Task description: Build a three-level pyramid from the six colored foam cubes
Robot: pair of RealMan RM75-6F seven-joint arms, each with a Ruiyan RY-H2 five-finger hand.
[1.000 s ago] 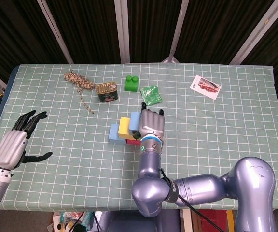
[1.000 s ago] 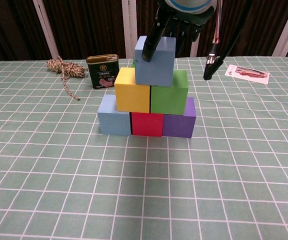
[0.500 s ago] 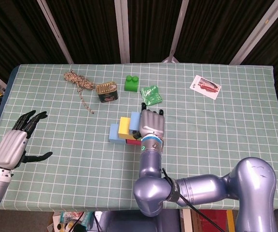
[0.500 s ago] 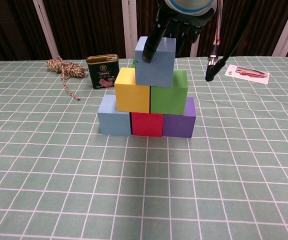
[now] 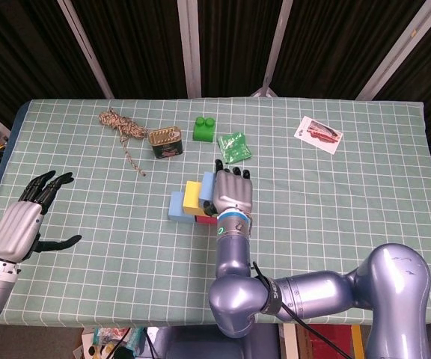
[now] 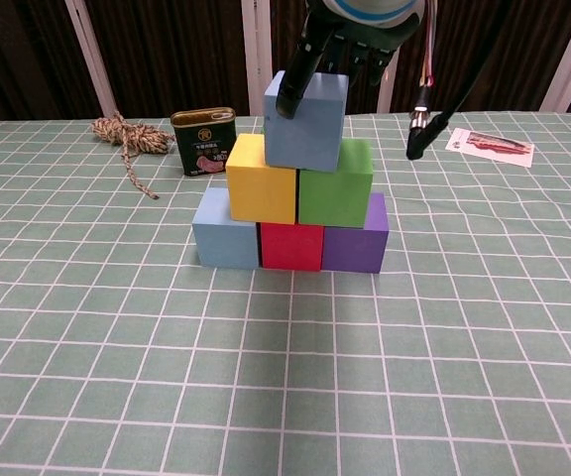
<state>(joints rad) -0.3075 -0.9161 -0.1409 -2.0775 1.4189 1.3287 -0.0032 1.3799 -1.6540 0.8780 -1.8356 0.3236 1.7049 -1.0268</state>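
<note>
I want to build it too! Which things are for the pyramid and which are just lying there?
For the pyramid: top blue cube, yellow cube, green cube, bottom blue cube, red cube, purple cube.

Just lying there: rope, tin can, green brick, green packet, card.

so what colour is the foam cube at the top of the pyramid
Light blue foam cube, clearest in the chest view.

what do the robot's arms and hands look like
Both arms are glossy blue-grey metal with rounded joints. The right hand has a silver-grey back, dark fingers and a teal band at the wrist; a black cable runs along its forearm. The left hand is silver-grey with black fingers.
</note>
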